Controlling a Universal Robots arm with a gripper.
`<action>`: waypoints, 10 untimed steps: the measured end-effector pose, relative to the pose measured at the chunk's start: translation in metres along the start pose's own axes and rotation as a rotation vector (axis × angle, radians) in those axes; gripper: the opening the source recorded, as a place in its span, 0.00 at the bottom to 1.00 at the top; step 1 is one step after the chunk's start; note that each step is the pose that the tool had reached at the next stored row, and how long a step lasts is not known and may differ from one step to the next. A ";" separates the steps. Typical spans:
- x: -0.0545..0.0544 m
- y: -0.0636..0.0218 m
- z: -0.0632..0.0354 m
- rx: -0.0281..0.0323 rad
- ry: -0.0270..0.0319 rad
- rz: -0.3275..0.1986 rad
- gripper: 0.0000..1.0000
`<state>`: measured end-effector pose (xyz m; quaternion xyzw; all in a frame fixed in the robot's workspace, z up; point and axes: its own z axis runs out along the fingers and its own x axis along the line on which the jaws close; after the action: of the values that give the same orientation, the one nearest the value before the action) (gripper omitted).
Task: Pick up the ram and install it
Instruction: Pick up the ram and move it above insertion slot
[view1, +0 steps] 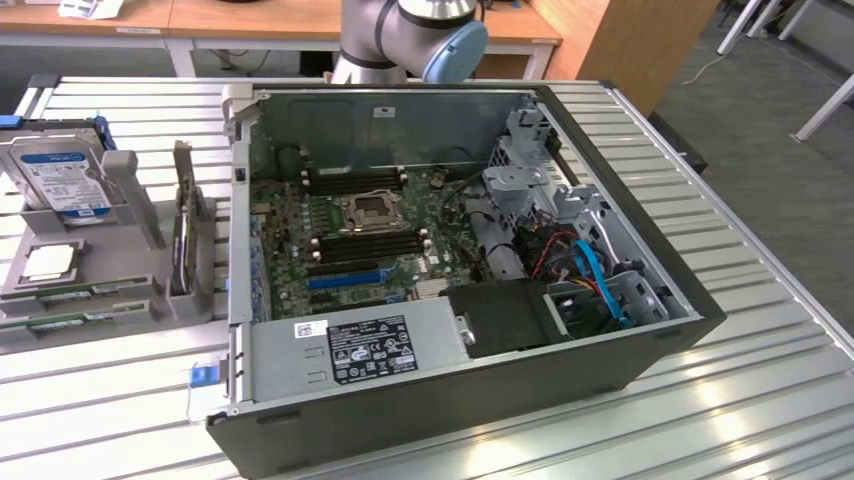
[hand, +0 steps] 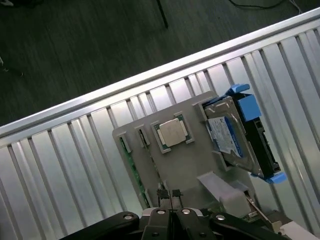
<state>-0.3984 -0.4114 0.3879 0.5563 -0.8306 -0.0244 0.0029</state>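
In the wrist view the gripper (hand: 170, 196) is seen with its two fingertips (hand: 163, 194) pressed together and nothing clamped between them. It is held above the near part of a grey parts holder (hand: 185, 165).

The ram (hand: 131, 167) is stood on edge in a narrow slot along one side of that holder, close beside the closed fingertips but not touched by them. A processor chip (hand: 172, 134) is laid flat in the holder's middle, and a hard drive (hand: 227, 132) in a blue caddy (hand: 248, 107) is propped at the far side. The holder is set near the slatted metal table's edge (hand: 150, 75). Bare slats are left between the holder and that edge, and dark floor (hand: 75, 50) lies beyond.

In the exterior view the same holder is placed at the left, with the green ram at its near side and a dark expansion card (view1: 187, 235) stood upright just beside it. An open computer case (view1: 641, 340) is laid on its side at the centre of the table. Inside it, a motherboard (view1: 327, 270) is exposed, with black memory slots (view1: 350, 180) flanking the processor socket (view1: 370, 211). The space above the board is left open. It is bounded by the power supply (view1: 360, 345) at the near edge and by a drive cage (view1: 527, 185) and blue cables (view1: 594, 275) towards the exterior view's right. A joint of the robot arm (view1: 414, 30) is seen beyond the case's far wall.
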 end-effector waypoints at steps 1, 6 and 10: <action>0.000 0.0000 0.0000 -0.0002 0.0004 -0.008 0.10; 0.000 0.0000 0.0000 -0.0011 0.0022 -0.048 0.10; 0.000 0.0000 0.0000 -0.0019 0.0035 -0.079 0.10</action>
<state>-0.3984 -0.4114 0.3879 0.5888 -0.8079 -0.0243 0.0039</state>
